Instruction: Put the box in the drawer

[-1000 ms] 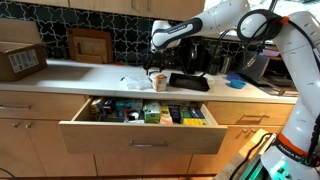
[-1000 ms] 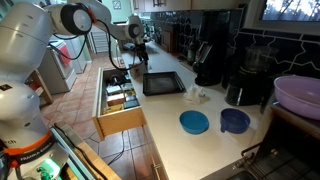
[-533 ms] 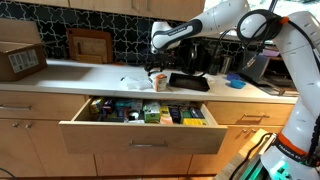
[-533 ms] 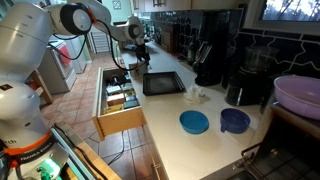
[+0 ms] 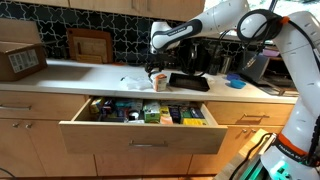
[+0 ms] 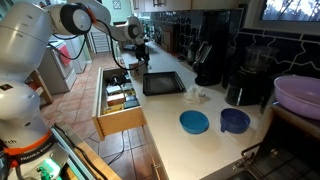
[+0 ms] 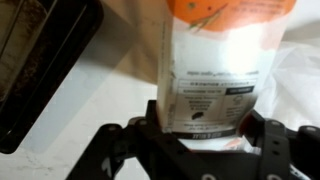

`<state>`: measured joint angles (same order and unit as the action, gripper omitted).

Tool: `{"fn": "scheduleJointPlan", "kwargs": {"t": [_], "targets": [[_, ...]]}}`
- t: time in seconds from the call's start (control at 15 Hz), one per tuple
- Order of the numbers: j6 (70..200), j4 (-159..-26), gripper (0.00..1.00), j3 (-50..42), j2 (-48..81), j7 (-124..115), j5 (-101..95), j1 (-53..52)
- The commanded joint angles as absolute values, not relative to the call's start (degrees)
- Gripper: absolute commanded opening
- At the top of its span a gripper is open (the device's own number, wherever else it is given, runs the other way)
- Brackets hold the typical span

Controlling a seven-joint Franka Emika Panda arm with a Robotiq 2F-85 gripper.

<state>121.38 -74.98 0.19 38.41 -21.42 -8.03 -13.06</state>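
A small white box with an orange top (image 7: pixel 215 60) stands upright on the white counter, next to a black tray (image 5: pixel 188 81). In an exterior view the box (image 5: pixel 157 78) sits just behind the open drawer (image 5: pixel 140 135). My gripper (image 5: pixel 157 60) comes down on it from above. In the wrist view the gripper (image 7: pixel 204 115) has a finger against each side of the box's lower part, closing on it. The box still rests on the counter. The drawer is pulled out and holds several packets; it also shows in an exterior view (image 6: pixel 120 122).
A large cardboard box (image 5: pixel 20 60) stands at the counter's far end. A crumpled white bag (image 5: pixel 130 82) lies beside the small box. A blue bowl, a blue cup and a purple bowl (image 6: pixel 298 98) sit further along. Coffee machines (image 6: pixel 208 60) stand at the wall.
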Motion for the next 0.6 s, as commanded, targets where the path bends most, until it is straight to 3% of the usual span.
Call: {"fn": "scheduleJointPlan", "kwargs": {"t": [0.0,0.27,0.53], "targets": [[120.1,-76.0,0.73,0.1,37.2,-20.9,-7.3,-13.1],[119.7,-76.3,0.63,-0.2,36.3,-21.4,-7.2,-13.0],[117.9,-77.5,0.7,-0.7,33.8,-22.7,-7.4,-13.1]]}}
